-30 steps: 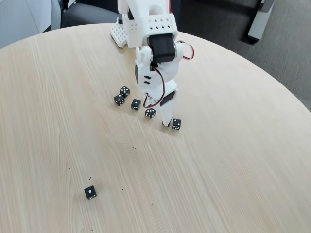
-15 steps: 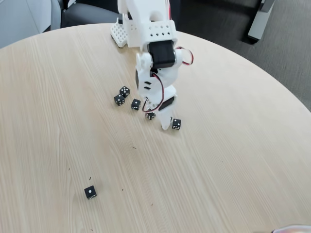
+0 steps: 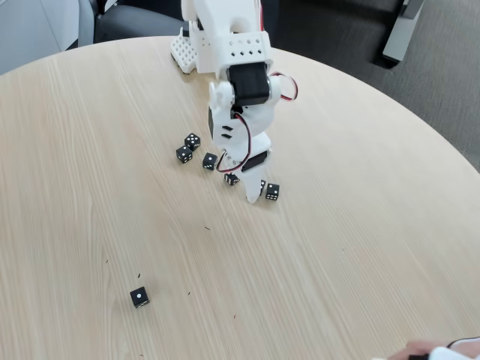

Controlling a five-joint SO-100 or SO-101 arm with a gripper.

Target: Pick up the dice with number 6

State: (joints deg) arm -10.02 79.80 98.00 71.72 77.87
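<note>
Asker: Desk point(image 3: 360, 247) first, please. What kind?

Watcher: Round, pale wood grain, seen from above and a little to the side in the fixed view. Dark carpet floor point(image 3: 352, 37) behind it.

Asker: And the white arm point(image 3: 229, 45)?

Watcher: Bent down from the far edge of the desk, with a black motor point(image 3: 250, 81) in the wrist and red and black wires point(image 3: 244, 139) hanging along it. Gripper point(image 3: 244, 187) down at the desk surface, in the middle of a group of black dice.

Asker: State of the jaws?

Watcher: Cannot tell. Seen from behind, with the gap hidden by the white body.

Asker: Where is the dice with number 6 point(image 3: 232, 179)?

Watcher: On the desk, right against the right side of the gripper and partly covered by it. Pips too small to count with certainty.

Asker: Other dice?

Watcher: One die point(image 3: 272, 192) just beside the gripper on its right. Four more to the left, close together: two dice point(image 3: 210, 160) nearest, then a pair point(image 3: 188, 147) further left. Lone die point(image 3: 139, 297) well apart, toward the near edge, one white pip on top.

Asker: Anything else?

Watcher: Part of a person's hand point(image 3: 442, 350) at the bottom right corner.
</note>
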